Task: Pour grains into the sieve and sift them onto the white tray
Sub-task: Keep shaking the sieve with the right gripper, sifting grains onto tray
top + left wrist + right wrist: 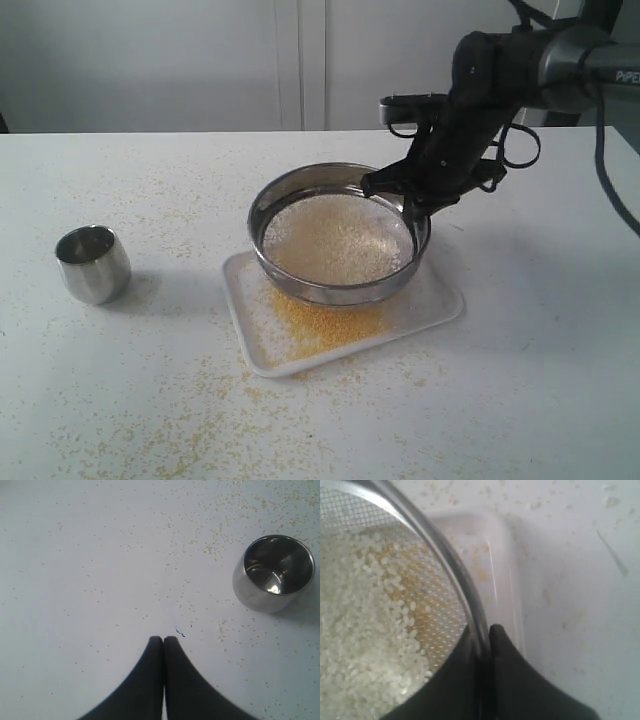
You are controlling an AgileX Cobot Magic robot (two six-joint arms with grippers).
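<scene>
Reaching in from the far right of the exterior view, the right arm (520, 70) brings the right gripper (410, 200) down onto the far right rim of the sieve (335, 293). The sieve sits over the white tray (430, 300), near the middle of the table (520, 380). It looks slightly tilted, and whether its near edge touches the tray cannot be told. Pale grains (335, 240) cover its mesh. A yellow heap (320, 320) of finer granules lies on the tray's near part, just beside the sieve's front wall. A steel cup (92, 263) stands upright, well apart to the left. Loose granules speckle the table around the tray and towards the near edge. Nothing stands between the cup and the tray.

From the left wrist view, the left gripper (163, 640) has its two dark fingers pressed together with nothing between them, above bare table. The steel cup is near, off to one side, its inside shiny and empty. Stray granules dot the surface around it.

From the right wrist view, the right gripper's fingers pinch the sieve's rim, one inside the ring and one outside. Off-white grains fill the mesh beside the inner finger, with yellow showing through the wire. A rounded corner of the white tray lies below and beyond the rim.
</scene>
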